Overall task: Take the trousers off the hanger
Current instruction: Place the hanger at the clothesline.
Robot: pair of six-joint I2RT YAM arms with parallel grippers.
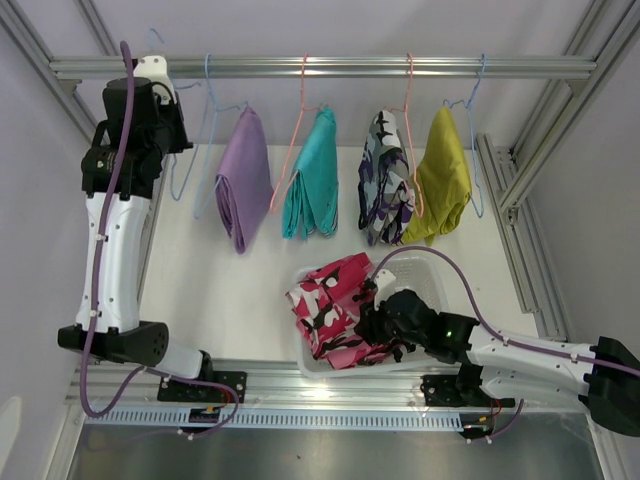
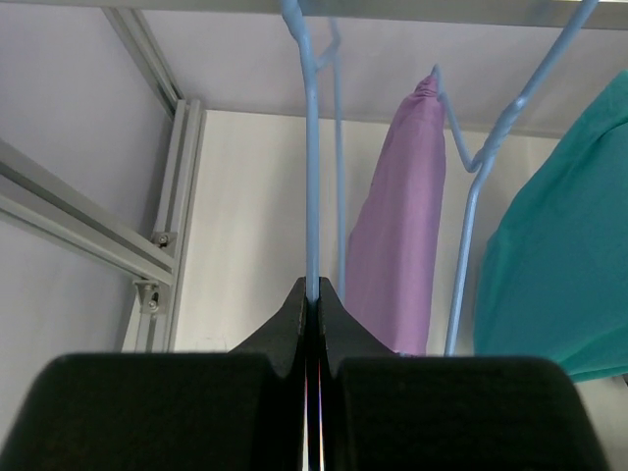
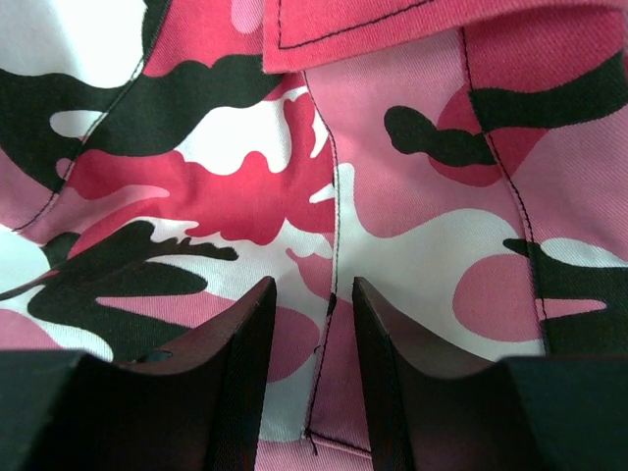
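Blue hanger (image 2: 312,196) beside lilac trousers (image 2: 392,226)

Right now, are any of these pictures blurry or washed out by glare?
Top view: even, soft light, with a glare patch on the near metal rail. Left wrist view: the blue hanger is crisp, the black left tool soft-edged. Right wrist view: the pink camouflage trousers are sharp to the stitches.

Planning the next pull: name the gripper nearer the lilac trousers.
Left. Left gripper grips the blue hanger beside the lilac trousers; right gripper is over the pink camouflage trousers.
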